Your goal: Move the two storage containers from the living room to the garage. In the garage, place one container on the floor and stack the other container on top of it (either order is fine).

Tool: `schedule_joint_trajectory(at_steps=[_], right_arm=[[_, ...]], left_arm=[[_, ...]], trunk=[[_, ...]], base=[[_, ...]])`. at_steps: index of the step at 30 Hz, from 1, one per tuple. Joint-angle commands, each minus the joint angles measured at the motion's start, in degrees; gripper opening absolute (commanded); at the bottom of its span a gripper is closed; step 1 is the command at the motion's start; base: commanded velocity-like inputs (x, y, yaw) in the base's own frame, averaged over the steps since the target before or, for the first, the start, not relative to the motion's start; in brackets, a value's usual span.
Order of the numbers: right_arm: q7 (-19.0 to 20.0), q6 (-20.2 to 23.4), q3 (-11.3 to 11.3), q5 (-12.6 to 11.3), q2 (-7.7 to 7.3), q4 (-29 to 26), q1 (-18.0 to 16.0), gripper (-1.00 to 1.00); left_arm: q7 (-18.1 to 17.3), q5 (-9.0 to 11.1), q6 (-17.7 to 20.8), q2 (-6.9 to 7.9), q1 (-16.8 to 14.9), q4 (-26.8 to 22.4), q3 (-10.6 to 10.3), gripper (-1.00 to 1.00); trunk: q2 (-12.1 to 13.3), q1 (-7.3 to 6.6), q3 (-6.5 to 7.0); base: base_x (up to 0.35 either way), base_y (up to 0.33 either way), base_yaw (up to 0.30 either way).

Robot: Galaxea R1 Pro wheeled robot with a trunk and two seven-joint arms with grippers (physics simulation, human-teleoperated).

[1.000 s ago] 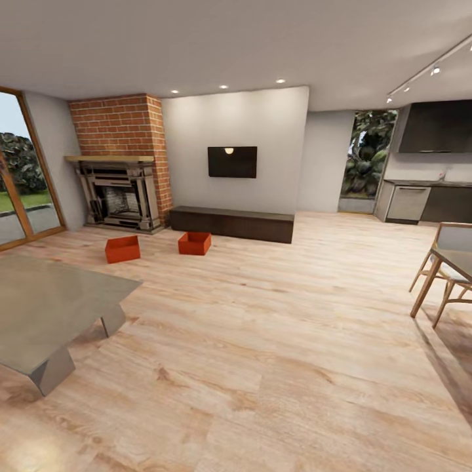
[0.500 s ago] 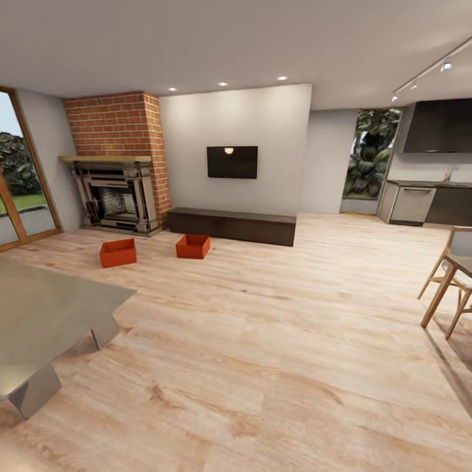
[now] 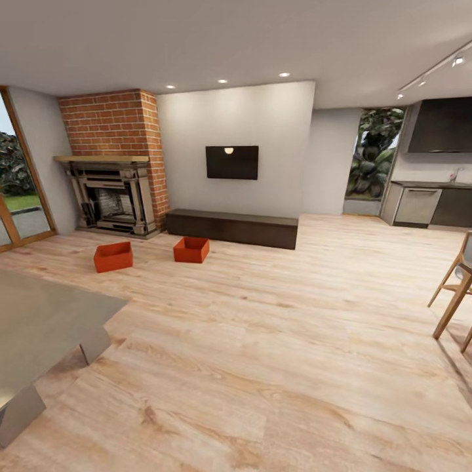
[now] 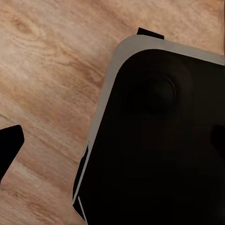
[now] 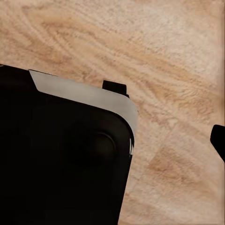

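Light wood-plank flooring (image 3: 275,367) runs across the living room, bounded at the far side by a red brick fireplace (image 3: 111,164), a black wall-mounted TV (image 3: 231,162) and a long low dark cabinet (image 3: 231,227). The two storage containers sit on the planks in front of that wall: the left container (image 3: 113,256) lies before the fireplace hearth, and the right container (image 3: 191,249) lies just in front of the cabinet's left end. They are near one another but apart, both upright and open-topped; whether anything is inside them is too small to tell. A grey table (image 3: 39,328) occupies the near left of the head view, and wooden chair legs (image 3: 455,298) stand at the right edge; a kitchen area shows beyond, at the far right. Each wrist view looks down at the plank floor past the dark, grey-edged body of the robot's base (image 4: 159,140); a dark tip shows at the border of each wrist picture, but the state of the fingers of either gripper cannot be told from that. In judgement, the step in hand is the approach to the first container: neither bin is lifted, and the robot stands well apart from both. The next move calls for driving forward and to the left across open floor, keeping off the table corner, then stopping close enough to a bin to lower an arm to its rim.
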Motion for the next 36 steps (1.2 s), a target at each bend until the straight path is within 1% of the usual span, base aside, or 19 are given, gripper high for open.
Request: schedule_joint_trajectory(at_steps=[1, 29, 36], right_arm=[[0.0, -0.3, 0.3, -0.1, 0.01, 0.2, -0.1, 1.00], [0.1, -0.3, 0.5, -0.1, -0.08, 0.2, 0.0, 1.00], [0.0, -0.3, 0.5, -0.1, 0.00, 0.2, 0.0, 1.00]], left_arm=[[0.1, 0.2, -0.2, -0.02, 0.0, 0.0, 0.2, 1.00], [0.1, 0.1, -0.2, -0.08, 0.0, 0.1, 0.1, 1.00], [0.1, 0.1, -0.2, -0.08, 0.0, 0.0, 0.1, 1.00]], trunk=[[0.0, 0.03, -0.06], [0.0, 0.03, -0.06], [0.0, 0.03, -0.06]], base=[[0.323, 0.000, 0.000], [0.323, 0.000, 0.000], [0.322, -0.064, 0.000]])
